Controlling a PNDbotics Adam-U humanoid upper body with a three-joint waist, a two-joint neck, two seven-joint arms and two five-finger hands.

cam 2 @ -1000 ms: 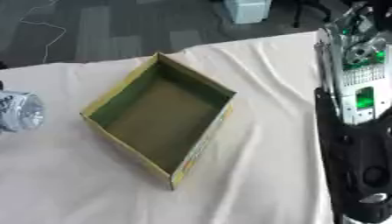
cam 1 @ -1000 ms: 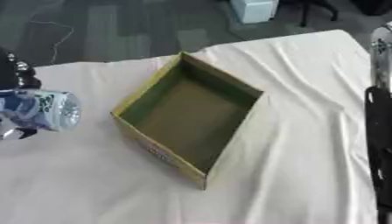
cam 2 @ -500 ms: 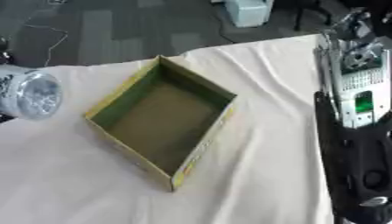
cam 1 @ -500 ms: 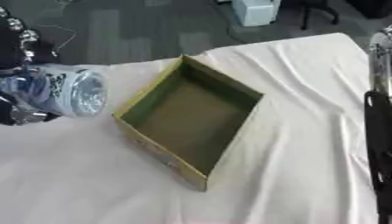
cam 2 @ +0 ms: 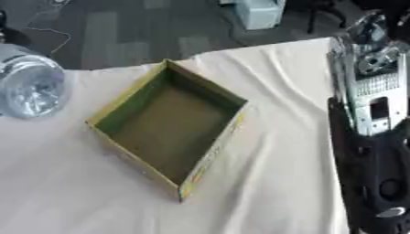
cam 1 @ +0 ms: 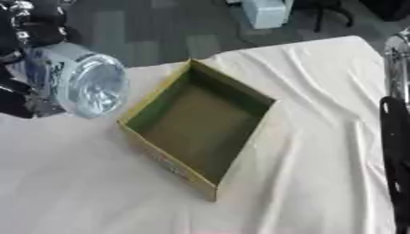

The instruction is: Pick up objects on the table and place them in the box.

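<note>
Left hand (cam 1: 24,55): you had it curled round the clear plastic bottle (cam 1: 84,80), at 9 o'clock of the box (cam 1: 200,125).
Right hand: you kept it in sight, at the right edge.

Table (cam 1: 320,82) w/ a wrinkled white cloth (cam 1: 312,151) draped over it; its far edge runs diagonally, rising toward upper right, w/ dark floor beyond. Directly on the cloth sits one open cardboard box (cam 1: 198,125), yellowish outside, green-brown inside, turned diamond-wise w/ one corner pointing at the near edge, roughly mid-table. Cloth creases run mostly to the box's right and near side.
</note>
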